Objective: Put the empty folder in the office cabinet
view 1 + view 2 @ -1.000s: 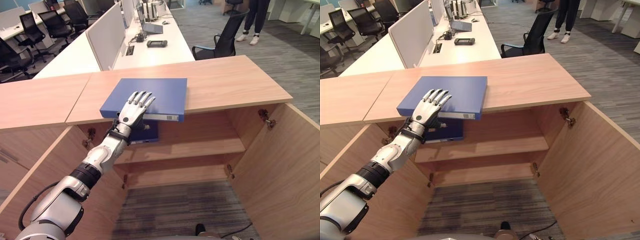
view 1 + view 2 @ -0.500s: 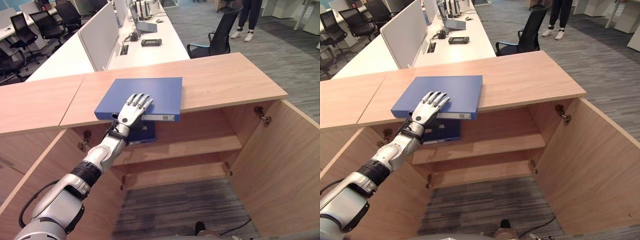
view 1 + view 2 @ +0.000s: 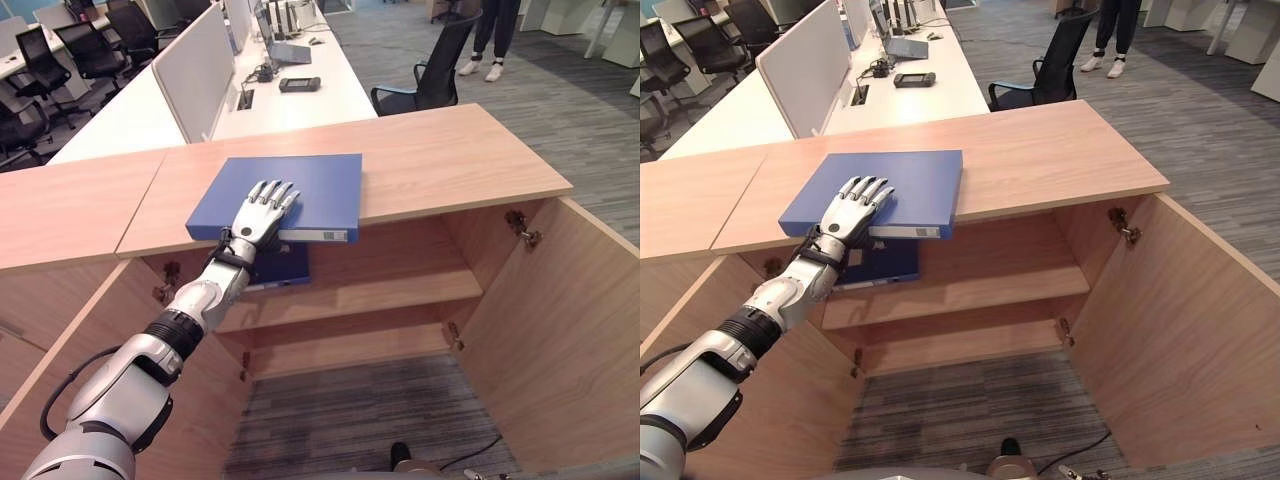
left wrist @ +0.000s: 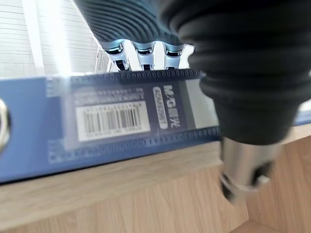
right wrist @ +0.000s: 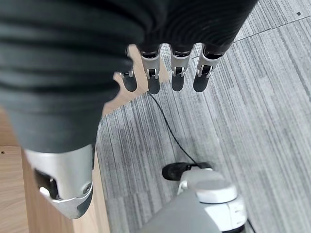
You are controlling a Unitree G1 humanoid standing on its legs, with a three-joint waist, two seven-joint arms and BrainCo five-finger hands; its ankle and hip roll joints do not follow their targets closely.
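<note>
Blue lever-arch folder (image 3: pixel 290 188) lies flat on the cabinet top (image 3: pixel 450 160), labelled spine overhanging the front edge above the open cabinet. Judged rigid, smooth-covered, light if empty; best pinched at the overhanging spine. Left hand (image 3: pixel 262 212) rests on its cover, fingers straight, thumb below the edge. Second blue folder (image 3: pixel 283 268) on the upper shelf beneath. Right hand (image 5: pixel 165 73) hangs relaxed over carpet.

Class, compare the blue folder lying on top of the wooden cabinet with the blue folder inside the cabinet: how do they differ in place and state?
The blue folder on the cabinet top lies in full view, overhanging the front edge; the blue folder inside the cabinet sits on the upper shelf, mostly hidden. The left hand rests straight fingers on the top folder; the inner folder is untouched. Both are blue and lie flat.
</note>
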